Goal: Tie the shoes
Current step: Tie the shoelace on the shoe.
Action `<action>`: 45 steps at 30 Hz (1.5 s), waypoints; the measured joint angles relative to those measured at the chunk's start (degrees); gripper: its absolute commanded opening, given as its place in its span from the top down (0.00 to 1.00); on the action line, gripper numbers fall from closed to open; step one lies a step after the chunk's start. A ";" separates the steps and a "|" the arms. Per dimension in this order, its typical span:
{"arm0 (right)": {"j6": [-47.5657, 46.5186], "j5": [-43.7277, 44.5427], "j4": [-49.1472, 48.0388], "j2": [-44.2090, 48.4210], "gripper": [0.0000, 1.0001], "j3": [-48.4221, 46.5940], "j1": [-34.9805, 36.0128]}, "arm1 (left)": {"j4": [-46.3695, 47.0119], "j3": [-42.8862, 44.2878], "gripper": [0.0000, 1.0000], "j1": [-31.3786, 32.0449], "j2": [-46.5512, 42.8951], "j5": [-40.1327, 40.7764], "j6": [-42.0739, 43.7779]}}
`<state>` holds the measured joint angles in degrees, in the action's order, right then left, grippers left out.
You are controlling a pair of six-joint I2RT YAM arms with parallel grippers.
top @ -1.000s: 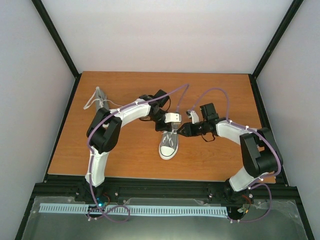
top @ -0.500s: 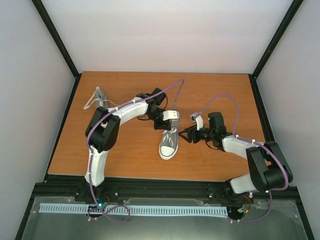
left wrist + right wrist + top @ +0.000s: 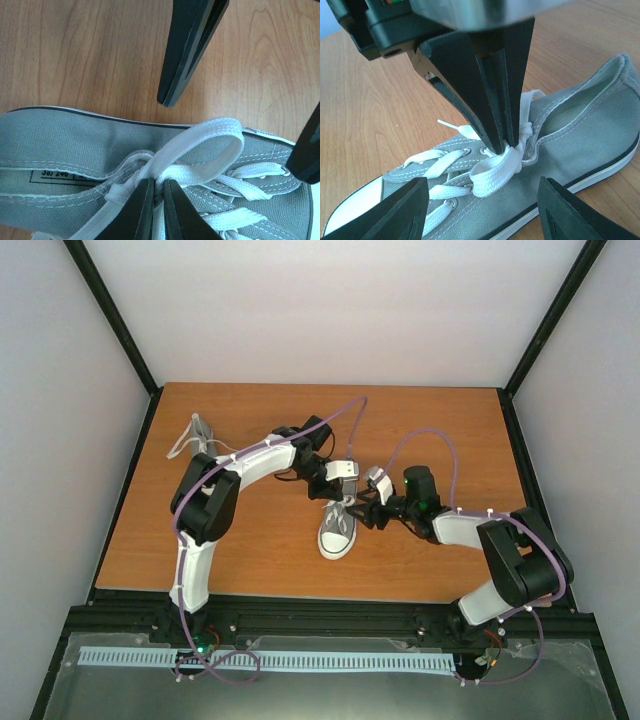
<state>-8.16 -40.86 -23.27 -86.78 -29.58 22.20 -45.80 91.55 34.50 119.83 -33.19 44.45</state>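
While left jaws pinch the lace (image 3: 190, 142), right jaws gape

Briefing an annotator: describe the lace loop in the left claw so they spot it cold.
On the table, go to the grey sneaker at its middle. Over the lacing, the shut left claw pinches the base of a white lace loop. Unlike the crossed laces lying flat beside it, it curves out as an open loop.
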 measured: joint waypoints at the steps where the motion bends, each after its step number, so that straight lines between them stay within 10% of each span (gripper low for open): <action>1: -0.24 0.02 -0.15 -0.35 0.39 -0.02 0.02 | 0.00 0.00 0.90 0.00 0.00 -0.04 -0.07; 23: -5.40 -0.11 -0.94 -1.92 0.43 -1.05 0.72 | 0.00 0.00 0.90 0.00 0.00 -0.07 -0.52; 35: -4.35 0.33 -1.14 -5.09 0.92 -3.82 1.09 | -0.07 0.00 0.90 -0.13 0.00 -0.13 -0.96; 45: -1.29 1.53 -1.01 -3.85 0.97 -3.06 0.46 | -0.13 0.00 0.86 -0.13 0.00 -0.04 -0.94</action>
<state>-9.45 -39.33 -24.27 -90.63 -32.64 22.65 -45.93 91.55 34.37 119.83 -33.23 43.51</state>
